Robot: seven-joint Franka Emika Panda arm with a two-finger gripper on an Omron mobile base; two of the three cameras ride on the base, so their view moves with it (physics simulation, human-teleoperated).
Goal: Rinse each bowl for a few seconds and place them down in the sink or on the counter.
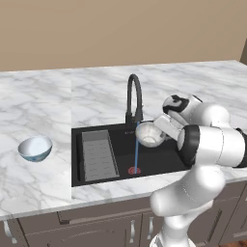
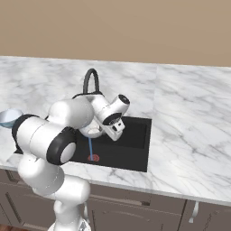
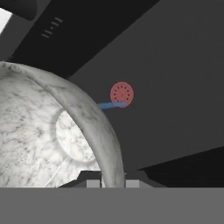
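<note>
Fingers (image 3: pixel 113 183) pinch one speckled bowl (image 3: pixel 52 131) over sink (image 1: pixel 164 161); second bowl (image 1: pixel 35 148) on counter (image 1: pixel 38 101).

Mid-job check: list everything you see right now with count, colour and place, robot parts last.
speckled bowl: one, greyish-white, held by its rim over the sink beside the water stream
blue bowl: one, white inside, pale blue outside, on the counter left of the sink
sink: one, black, set into the counter
ridged tray: one, grey, left part of the sink
drain ring: one, red, sink floor
faucet: one, black, behind the sink
water stream: one, blue, falling to the drain
counter: one, white marble
gripper: one, shut on the bowl's rim
</note>
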